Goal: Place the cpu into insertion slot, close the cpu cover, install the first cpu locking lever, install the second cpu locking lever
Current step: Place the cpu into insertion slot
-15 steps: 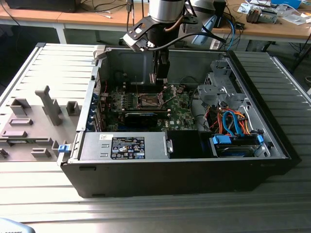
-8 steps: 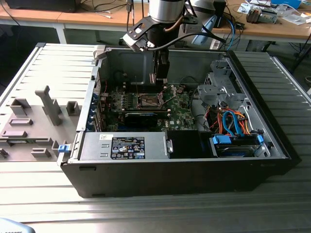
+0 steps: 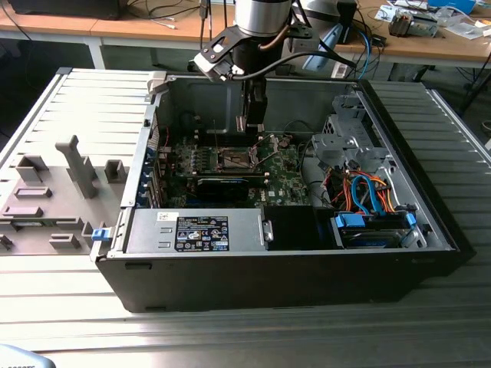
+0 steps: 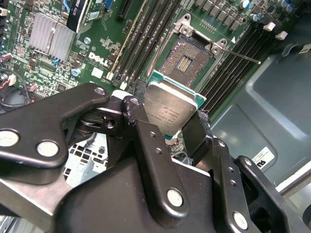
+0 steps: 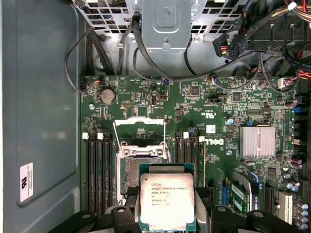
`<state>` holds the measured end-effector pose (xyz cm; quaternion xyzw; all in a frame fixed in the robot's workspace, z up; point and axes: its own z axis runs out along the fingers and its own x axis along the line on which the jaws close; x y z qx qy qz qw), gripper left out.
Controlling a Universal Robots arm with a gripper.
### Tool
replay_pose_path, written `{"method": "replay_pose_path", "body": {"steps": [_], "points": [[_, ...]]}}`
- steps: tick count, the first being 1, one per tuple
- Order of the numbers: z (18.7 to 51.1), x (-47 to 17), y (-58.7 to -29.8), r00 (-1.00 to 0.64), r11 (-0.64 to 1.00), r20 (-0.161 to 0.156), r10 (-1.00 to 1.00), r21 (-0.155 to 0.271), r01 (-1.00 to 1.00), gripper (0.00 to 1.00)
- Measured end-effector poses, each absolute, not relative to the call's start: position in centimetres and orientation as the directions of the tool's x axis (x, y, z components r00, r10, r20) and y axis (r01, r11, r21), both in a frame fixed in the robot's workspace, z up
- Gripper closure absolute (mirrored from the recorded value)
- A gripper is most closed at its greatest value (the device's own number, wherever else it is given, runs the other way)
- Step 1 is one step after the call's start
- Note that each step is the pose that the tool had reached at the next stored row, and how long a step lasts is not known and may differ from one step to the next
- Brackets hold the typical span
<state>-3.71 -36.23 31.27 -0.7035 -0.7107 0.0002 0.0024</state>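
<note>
My gripper (image 4: 167, 115) is shut on the cpu (image 4: 171, 108), a flat square chip with a silvery top and a green-gold edge, gripped by two opposite sides. In the first wrist view the cpu (image 5: 167, 199) hangs above the green board and overlaps part of the insertion slot (image 5: 131, 167). The insertion slot (image 4: 187, 60) lies open, with its dark contact field bare. The cpu cover (image 5: 141, 120) stands raised at the socket's far edge. Two thin wire levers (image 5: 115, 135) stick up beside it. In the exterior view the gripper (image 3: 252, 126) is inside the open computer case, just above the insertion slot (image 3: 235, 159).
Black memory slots (image 5: 99, 174) flank the socket on both sides. A finned heatsink (image 5: 257, 141) sits on the board. A metal drive cage (image 3: 349, 142), orange and blue cables (image 3: 368, 192) and a power supply (image 3: 199, 230) crowd the case. A grey fixture plate (image 3: 46, 192) lies outside the case at the exterior view's left.
</note>
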Motion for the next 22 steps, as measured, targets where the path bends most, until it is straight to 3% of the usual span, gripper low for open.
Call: {"method": "replay_pose_path", "body": {"steps": [22], "points": [[31.19, -3.71, -36.23, 0.014, -0.014, 0.003, 1.000, -0.004, 1.000, 0.46]]}}
